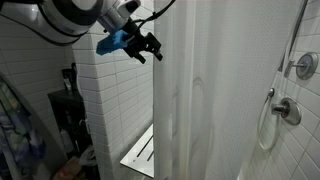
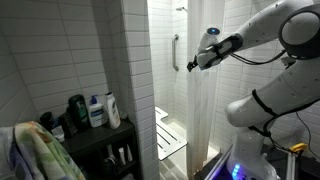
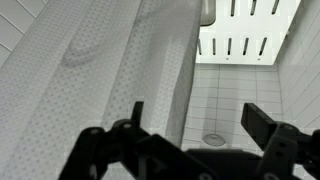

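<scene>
A white, faintly dotted shower curtain [image 1: 195, 90] hangs in folds across the shower opening; it also shows as the shower curtain [image 2: 200, 100] and, close up, the shower curtain [image 3: 110, 70]. My gripper [image 1: 150, 48] hovers high up at the curtain's edge, also seen as the gripper [image 2: 193, 63]. In the wrist view the gripper [image 3: 195, 120] stands open, its jaws wide apart with the curtain's edge between them. One finger sits right by the curtain's edge fold; the other is over the tiled floor. Whether that finger touches the cloth I cannot tell.
The shower has white tile walls, a floor drain [image 3: 213, 139], a white slatted bench [image 1: 140, 152], a grab bar [image 1: 266, 125] and valve handles [image 1: 304, 66]. Outside, a dark shelf holds bottles [image 2: 100, 110], and a patterned towel [image 2: 40, 155] lies in front.
</scene>
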`<state>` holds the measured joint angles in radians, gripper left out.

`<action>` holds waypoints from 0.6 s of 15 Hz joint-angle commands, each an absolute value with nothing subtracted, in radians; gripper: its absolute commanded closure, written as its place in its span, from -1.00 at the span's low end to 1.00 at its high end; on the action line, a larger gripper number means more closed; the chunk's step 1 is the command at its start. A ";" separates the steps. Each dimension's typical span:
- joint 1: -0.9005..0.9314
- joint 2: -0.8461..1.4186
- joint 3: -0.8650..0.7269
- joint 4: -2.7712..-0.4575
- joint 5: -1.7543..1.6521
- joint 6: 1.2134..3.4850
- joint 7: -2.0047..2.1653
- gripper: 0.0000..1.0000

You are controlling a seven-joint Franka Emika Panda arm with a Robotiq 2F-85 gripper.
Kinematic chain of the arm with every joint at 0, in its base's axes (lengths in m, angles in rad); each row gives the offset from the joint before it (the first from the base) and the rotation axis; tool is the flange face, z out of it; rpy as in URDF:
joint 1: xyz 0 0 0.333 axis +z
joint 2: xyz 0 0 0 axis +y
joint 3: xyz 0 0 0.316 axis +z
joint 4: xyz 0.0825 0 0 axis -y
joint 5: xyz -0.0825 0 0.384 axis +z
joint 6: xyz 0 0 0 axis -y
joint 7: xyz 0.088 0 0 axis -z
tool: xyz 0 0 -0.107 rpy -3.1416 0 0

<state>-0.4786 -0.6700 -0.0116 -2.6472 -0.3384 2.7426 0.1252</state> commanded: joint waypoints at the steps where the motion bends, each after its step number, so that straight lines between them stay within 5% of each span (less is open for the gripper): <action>1: -0.502 -0.679 0.007 -2.654 -0.368 2.776 0.141 -1.00; 3: -0.556 -0.678 0.040 -2.652 -0.411 2.856 0.170 -1.00; 4: -0.597 -0.667 0.061 -2.640 -0.431 2.892 0.191 -0.85; 5: -0.626 -0.658 0.073 -2.630 -0.437 2.923 0.204 -0.46; 9: -0.814 -0.653 0.135 -2.611 -0.413 2.971 0.261 0.12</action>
<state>-0.6832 -0.6710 0.0829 -2.6356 -0.4073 2.9356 0.2091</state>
